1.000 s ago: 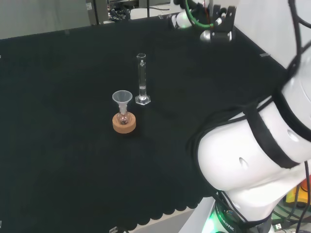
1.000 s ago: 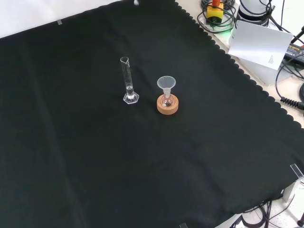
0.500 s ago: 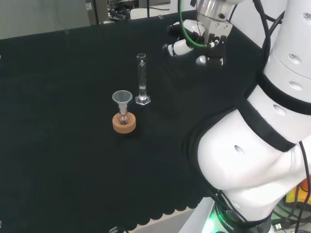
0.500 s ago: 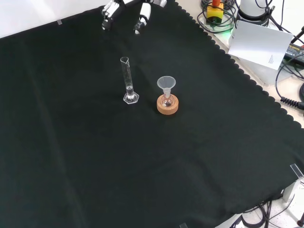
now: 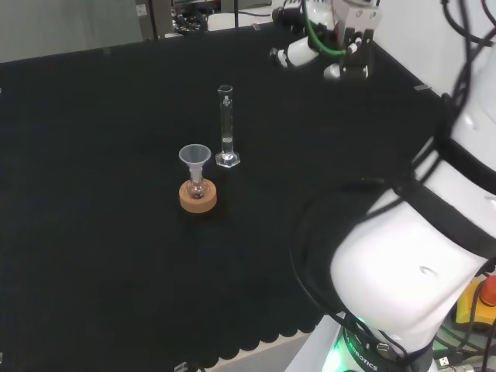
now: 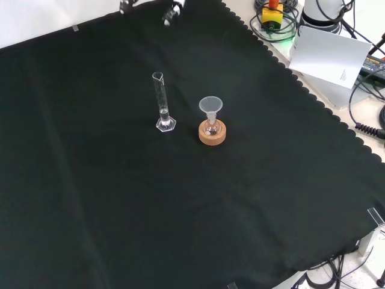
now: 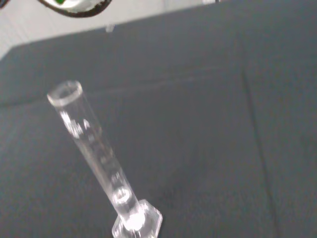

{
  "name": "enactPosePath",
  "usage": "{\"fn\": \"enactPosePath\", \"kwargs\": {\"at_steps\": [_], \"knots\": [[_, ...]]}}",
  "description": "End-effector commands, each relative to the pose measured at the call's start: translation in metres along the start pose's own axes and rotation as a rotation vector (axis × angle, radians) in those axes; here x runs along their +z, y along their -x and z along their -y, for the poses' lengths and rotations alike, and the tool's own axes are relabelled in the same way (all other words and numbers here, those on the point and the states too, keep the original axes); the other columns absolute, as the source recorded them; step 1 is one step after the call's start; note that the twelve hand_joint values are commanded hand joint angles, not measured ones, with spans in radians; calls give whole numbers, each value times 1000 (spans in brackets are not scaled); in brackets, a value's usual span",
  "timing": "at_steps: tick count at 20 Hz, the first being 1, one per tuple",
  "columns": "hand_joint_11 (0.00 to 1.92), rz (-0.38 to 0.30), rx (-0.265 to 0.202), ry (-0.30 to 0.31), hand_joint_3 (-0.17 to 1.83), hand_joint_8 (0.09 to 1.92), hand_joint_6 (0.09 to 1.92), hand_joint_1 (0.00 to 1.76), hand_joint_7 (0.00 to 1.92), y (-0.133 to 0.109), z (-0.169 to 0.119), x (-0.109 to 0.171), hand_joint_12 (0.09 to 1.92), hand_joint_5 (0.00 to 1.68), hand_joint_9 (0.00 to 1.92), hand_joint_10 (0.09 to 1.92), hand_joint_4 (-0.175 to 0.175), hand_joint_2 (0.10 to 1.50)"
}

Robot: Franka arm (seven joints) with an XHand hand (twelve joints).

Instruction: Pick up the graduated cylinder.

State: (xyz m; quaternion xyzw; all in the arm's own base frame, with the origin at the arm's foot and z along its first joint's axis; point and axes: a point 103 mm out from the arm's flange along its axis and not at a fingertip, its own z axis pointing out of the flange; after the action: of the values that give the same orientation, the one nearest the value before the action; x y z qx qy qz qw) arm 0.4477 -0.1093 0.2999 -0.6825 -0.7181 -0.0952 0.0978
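hand (image 5: pixel 341 46): hung above the cloth, well apart from the cylinder; fingers relaxed, holding nothing
graduated cylinder (image 5: pixel 226 128): stood upright just beside the funnel (image 5: pixel 194 156)

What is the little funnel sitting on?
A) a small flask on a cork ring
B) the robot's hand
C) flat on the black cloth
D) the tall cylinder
A: in the front view the funnel sits in the neck of a small flask that rests on a cork ring, beside the cylinder.
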Motion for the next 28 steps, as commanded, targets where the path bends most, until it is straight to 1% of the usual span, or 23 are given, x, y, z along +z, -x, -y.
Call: {"fn": "enactPosePath", "kwargs": {"at_steps": [1, 6, 11, 17, 22, 25, 28], "knots": [[221, -254, -50, -147, 549, 644, 87, 812, 295, -1, -15, 145, 1356, 429, 443, 620, -41, 686], [219, -244, -45, -153, 563, 650, 87, 819, 302, -1, -17, 153, 1356, 430, 455, 624, -42, 681], [227, -255, -56, -153, 573, 660, 87, 852, 331, -3, -17, 165, 1358, 445, 480, 626, -44, 668], [313, -320, -78, -109, 637, 672, 87, 919, 420, -7, -17, 177, 1335, 508, 594, 600, -51, 622], [330, -374, -106, -105, 667, 660, 87, 966, 411, -10, -20, 189, 1328, 528, 586, 571, -52, 601], [336, -406, -110, -103, 699, 660, 87, 984, 401, -11, -22, 195, 1323, 531, 575, 571, -52, 584], [340, -442, -124, -104, 709, 661, 87, 993, 399, -12, -26, 201, 1321, 530, 578, 572, -52, 578]]}}
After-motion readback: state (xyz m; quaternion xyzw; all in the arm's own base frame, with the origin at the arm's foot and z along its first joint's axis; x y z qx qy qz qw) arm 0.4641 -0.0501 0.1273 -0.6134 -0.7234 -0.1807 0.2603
